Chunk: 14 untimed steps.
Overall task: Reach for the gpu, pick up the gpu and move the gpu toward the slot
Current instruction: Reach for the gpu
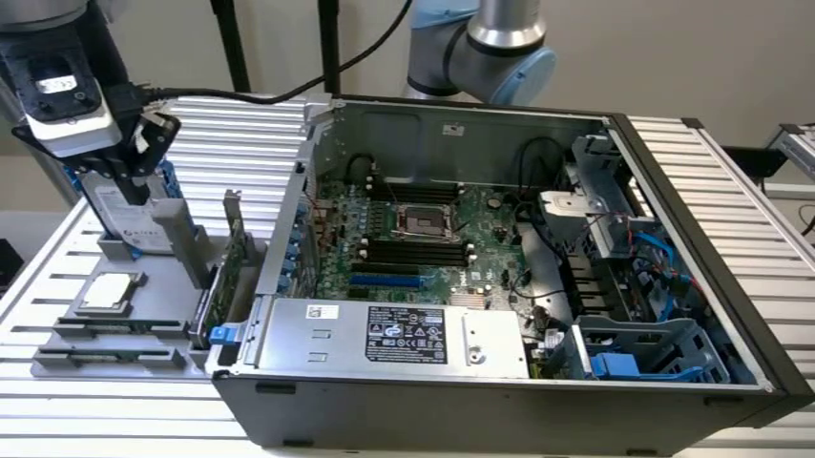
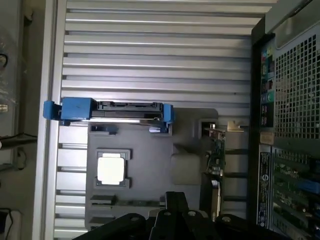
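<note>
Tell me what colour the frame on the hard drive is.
The frame is blue, clearest in the wrist view.

This is a robotics lab bench set up for computer assembly. A ribbed aluminium-profile table [image 1: 726,181] carries an open desktop computer case [image 1: 510,420] with its motherboard [image 1: 484,277] bared. In the exterior view, a grey parts fixture [image 1: 166,296] at nine o'clock from the case holds loose components in slots. At twelve o'clock, a robot arm joint [image 1: 491,48] rises against a plain wall [image 1: 662,57].
</note>
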Available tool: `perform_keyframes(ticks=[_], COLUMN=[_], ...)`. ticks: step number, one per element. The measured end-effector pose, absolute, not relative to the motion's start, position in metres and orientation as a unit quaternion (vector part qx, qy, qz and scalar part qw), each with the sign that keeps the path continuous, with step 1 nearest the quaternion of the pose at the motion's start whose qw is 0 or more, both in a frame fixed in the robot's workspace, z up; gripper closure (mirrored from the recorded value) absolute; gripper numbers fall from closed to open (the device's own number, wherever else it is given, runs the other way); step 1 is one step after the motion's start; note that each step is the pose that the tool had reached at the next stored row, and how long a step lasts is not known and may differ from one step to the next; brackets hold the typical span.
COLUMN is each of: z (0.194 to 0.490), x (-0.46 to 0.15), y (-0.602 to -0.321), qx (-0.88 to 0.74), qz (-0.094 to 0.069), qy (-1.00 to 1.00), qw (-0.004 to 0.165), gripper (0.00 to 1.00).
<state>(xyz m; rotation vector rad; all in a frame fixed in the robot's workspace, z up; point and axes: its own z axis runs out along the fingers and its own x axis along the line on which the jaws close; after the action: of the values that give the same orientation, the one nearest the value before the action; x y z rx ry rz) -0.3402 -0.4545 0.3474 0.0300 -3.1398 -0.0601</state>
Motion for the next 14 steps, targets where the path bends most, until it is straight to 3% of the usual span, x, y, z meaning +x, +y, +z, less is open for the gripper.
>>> perform_keyframes(ticks=[14], z=[0.339], x=[-0.289], y=[-0.474], qx=[0.010], qz=[-0.019], qy=[-1.000], qw=[0.001], gripper=[0.89])
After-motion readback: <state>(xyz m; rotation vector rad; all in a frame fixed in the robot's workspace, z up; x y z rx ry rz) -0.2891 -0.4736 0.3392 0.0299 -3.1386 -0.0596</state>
